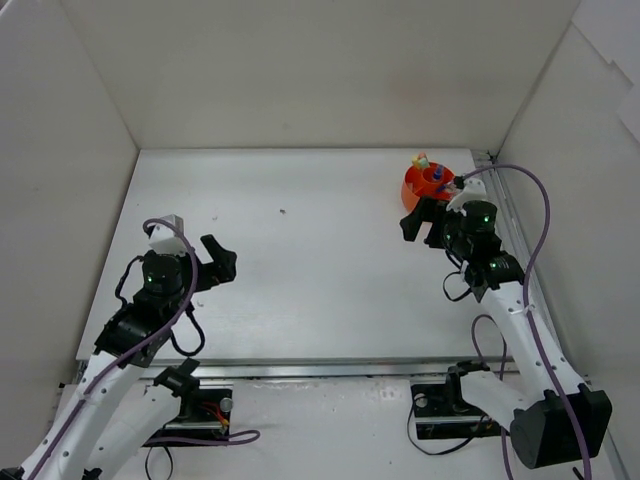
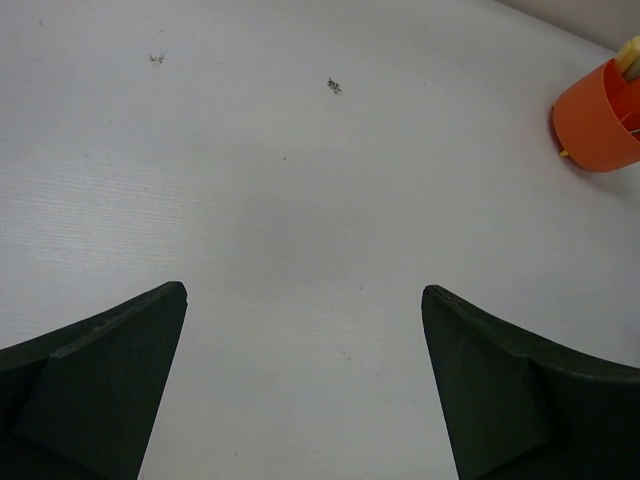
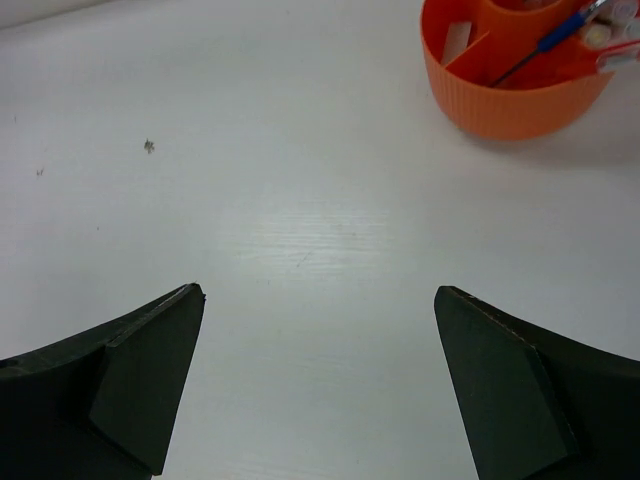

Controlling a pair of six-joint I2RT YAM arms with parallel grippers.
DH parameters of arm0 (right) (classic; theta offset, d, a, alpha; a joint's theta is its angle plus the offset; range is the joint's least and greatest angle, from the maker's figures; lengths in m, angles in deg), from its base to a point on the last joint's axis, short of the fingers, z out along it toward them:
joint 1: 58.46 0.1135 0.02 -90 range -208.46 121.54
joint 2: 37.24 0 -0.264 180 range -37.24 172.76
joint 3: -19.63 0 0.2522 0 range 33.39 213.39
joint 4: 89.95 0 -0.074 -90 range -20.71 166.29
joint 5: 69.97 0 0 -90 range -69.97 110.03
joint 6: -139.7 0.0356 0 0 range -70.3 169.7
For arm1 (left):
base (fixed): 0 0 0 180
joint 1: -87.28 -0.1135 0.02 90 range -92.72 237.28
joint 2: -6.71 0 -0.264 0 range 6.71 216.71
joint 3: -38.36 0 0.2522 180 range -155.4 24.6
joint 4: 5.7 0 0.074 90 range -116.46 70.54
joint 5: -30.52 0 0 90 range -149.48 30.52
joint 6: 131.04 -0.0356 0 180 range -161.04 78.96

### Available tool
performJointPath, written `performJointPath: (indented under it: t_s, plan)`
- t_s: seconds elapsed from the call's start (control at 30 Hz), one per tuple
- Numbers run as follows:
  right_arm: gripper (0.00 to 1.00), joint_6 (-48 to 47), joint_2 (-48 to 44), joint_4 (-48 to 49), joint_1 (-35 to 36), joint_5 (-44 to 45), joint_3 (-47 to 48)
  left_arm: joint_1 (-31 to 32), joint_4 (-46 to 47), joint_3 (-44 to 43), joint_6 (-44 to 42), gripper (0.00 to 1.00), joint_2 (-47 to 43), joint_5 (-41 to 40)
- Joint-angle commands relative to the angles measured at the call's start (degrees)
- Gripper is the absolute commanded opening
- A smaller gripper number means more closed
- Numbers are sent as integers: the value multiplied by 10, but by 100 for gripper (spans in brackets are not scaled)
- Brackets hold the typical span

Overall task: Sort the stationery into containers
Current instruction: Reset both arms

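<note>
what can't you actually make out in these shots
- Top view: contents of the round orange plastic pot too small to identify.
- Right wrist view: pot's far half cut off by the top edge; blue pen only partly shown.
- Left wrist view: pot cut by the right edge, its wall hiding the inside.

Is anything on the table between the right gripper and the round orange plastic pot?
Nothing visible does. Only white table lies between the open right gripper and the round orange plastic pot, which sits ahead, toward the right of the wrist view.
</note>
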Motion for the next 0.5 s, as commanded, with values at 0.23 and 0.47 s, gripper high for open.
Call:
performJointPath:
  t_s: [0.23, 0.47]
  plan:
    - [98, 35, -93, -9, 4, -33, -31, -3, -5, -19, -17, 100, -34, 10]
    - [98, 40, -104, 4, 5, -20, -54, -3, 12, -12, -18, 100, -34, -14]
